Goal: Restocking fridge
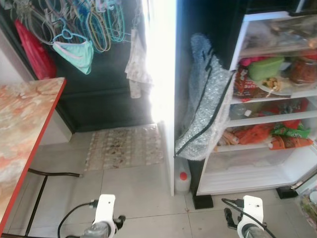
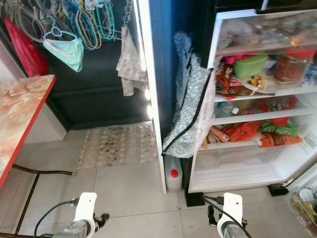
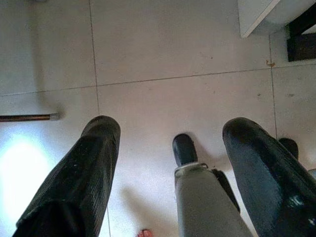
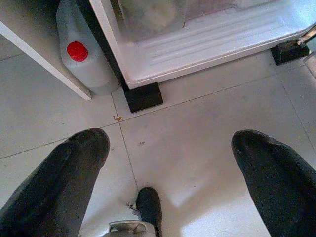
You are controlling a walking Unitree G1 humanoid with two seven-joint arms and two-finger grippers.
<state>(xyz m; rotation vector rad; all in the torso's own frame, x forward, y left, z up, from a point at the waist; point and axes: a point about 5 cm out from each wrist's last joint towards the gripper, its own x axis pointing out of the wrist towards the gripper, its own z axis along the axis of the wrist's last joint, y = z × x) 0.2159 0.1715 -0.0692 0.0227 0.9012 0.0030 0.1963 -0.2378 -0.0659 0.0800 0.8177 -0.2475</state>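
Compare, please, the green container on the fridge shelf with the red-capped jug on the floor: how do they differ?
The green container sits inside the fridge on an upper shelf; the jug stands outside it on the floor tiles. The container is opaque green, low and wide; the jug is pale, translucent, taller and narrower, with a red cap. Both stand upright.

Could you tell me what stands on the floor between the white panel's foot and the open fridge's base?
A translucent plastic jug with a red cap stands there, seen from the right wrist.
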